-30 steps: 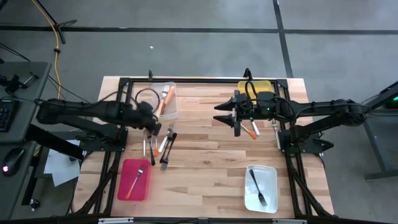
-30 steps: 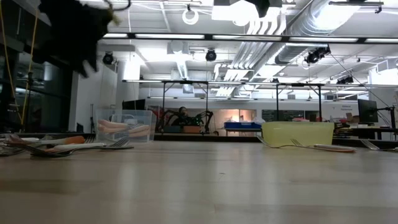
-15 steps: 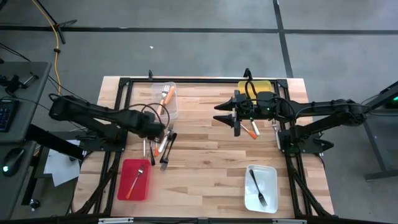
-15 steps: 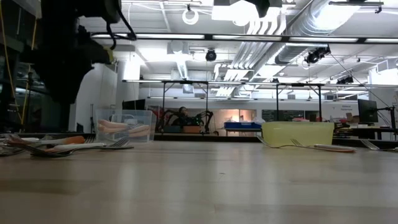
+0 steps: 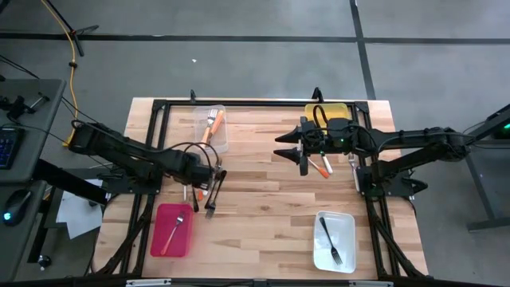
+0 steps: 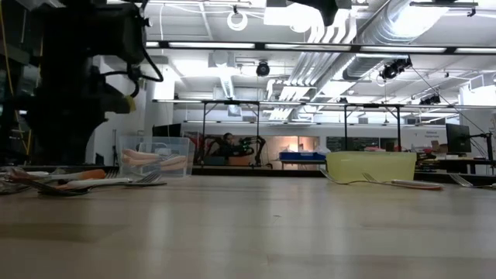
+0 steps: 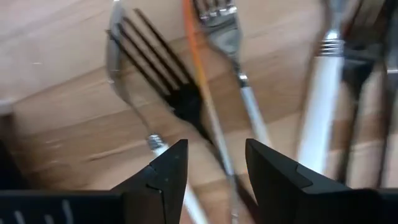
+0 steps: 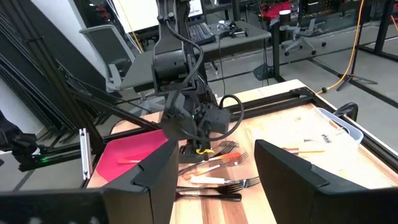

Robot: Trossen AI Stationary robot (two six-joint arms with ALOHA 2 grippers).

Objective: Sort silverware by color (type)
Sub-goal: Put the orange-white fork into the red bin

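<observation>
On red bin (image 5: 171, 241), one orange fork (image 5: 177, 226), on white bin (image 5: 335, 243), one dark fork (image 5: 331, 241)

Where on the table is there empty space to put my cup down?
Bare wood lies in the middle of the table, between the fork pile and the white bin. It is crowded by the pile, where the left gripper hovers.

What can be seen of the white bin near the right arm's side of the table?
The white bin is a shallow rectangular tray with rounded corners, plastic-looking, resting flat on the wooden table at its near right corner, long side running front to back. One dark fork lies inside it, angled slightly, tines toward the table's front edge. Nothing else is in it, and neither gripper is near it.
</observation>
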